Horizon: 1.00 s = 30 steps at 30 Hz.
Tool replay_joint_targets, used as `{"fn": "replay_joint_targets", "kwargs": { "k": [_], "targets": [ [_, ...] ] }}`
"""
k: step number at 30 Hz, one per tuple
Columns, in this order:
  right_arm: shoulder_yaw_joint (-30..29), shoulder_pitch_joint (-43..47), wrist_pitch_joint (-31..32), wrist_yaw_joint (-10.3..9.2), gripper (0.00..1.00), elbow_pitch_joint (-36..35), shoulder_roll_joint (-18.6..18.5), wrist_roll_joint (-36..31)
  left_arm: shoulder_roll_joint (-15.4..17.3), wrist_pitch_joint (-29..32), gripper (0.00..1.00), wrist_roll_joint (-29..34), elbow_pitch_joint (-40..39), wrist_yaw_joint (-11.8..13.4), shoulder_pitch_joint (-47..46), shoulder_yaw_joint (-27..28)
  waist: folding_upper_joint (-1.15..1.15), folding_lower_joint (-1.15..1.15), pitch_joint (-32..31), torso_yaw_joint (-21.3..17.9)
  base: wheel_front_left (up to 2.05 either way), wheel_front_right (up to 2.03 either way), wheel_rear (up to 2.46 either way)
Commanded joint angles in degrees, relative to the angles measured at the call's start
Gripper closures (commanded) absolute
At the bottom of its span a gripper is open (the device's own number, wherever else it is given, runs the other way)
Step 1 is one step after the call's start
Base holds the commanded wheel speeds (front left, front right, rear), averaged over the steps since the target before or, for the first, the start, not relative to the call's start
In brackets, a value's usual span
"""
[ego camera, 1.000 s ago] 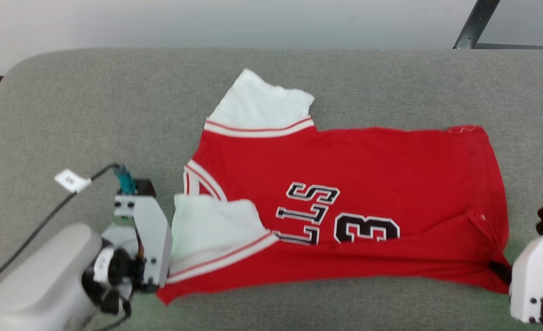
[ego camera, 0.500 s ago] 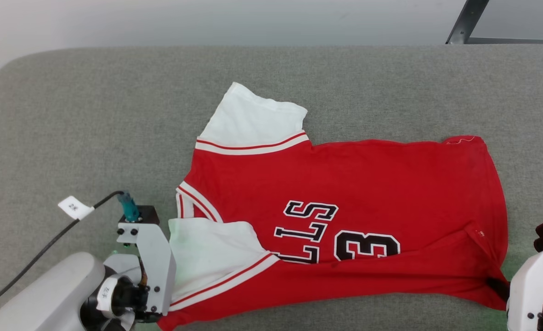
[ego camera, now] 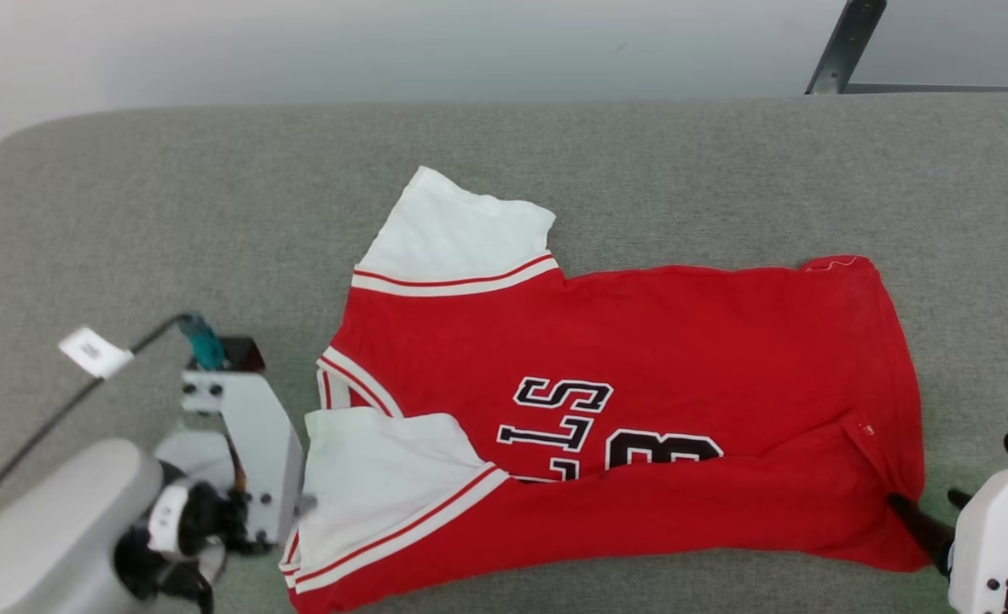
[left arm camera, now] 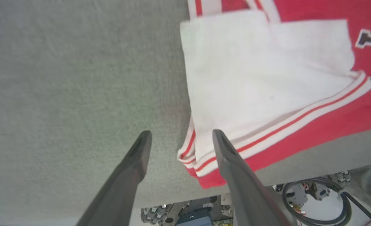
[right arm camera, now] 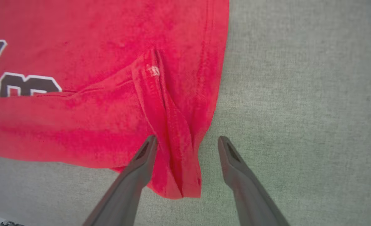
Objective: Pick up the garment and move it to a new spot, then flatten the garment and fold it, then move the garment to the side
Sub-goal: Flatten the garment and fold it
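Fingers of the left gripper, near left edge: two, dark, spread wide and gripping nothing. The striped cuff corner of the garment lies on the seat in the gap between them. In the left wrist view one finger crosses the red-and-white edging and the other stands over bare upholstery. The tip over the upholstery does not touch the cloth; whether the other tip does cannot be told.

Right gripper, near right edge: fingers likewise parted, holding nothing. The garment's near hem corner, bunched into a raised ridge, lies between them. One finger overlaps the red fabric, the other stands over bare upholstery just beside the hem.

Garment: bright red, spread lengthwise on the grey upholstered surface, neck end toward the robot's left and hem toward its right. The near long edge is folded up over the body, covering the lower part of the black-and-white lettering.

Near sleeve: white with a striped band, lying on top of the red body, just beside the left gripper.

Far sleeve: white with a striped band, pointing away from the robot, flat on the surface.

Tagged cable: rises from the left wrist, over the surface, apart from the garment.

Far background: rounded back edge of the surface, pale wall, dark metal strut at the far right.
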Motion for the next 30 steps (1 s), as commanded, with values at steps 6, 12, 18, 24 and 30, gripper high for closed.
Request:
{"fn": "replay_joint_targets", "kwargs": {
  "k": [6, 12, 18, 24, 30],
  "targets": [
    [0.40, 0.67, -10.26, -0.07, 0.00, -3.98, -0.63, -1.16, 0.51, -6.45, 0.00, 2.94, -1.94, -0.03, -4.23, 3.95, 0.00, 0.00, -0.23, -1.81, 0.00, 0.00, 0.00],
    [4.54, -0.03, -31.49, -0.06, 0.00, -5.99, -3.31, -7.64, -1.25, -17.15, 0.00, 7.72, 1.01, -5.75, -9.13, 5.73, 0.00, 0.00, 0.54, -4.79, 0.00, 0.00, 0.00],
    [8.67, -1.18, -55.10, -0.06, 0.00, -2.91, -3.56, -18.03, -4.72, -27.25, 0.00, 11.12, 9.11, -11.68, -15.14, 6.99, 0.00, 0.00, 2.54, -8.42, 0.00, 0.00, 0.00],
    [9.69, -2.89, -65.53, -0.06, 0.00, 1.12, 0.48, -23.23, -7.51, -27.27, 0.00, 10.59, 20.07, -16.25, -22.35, 7.07, 0.00, 0.00, 5.69, -12.08, 0.00, 0.00, 0.00],
    [9.84, -5.41, -67.48, -0.06, 0.00, 2.37, 2.79, -24.02, -8.24, -18.66, 0.00, 9.35, 31.33, -20.95, -30.44, 5.39, 0.00, 0.00, 9.45, -15.42, 0.00, 0.00, 0.00]
  ]
}}
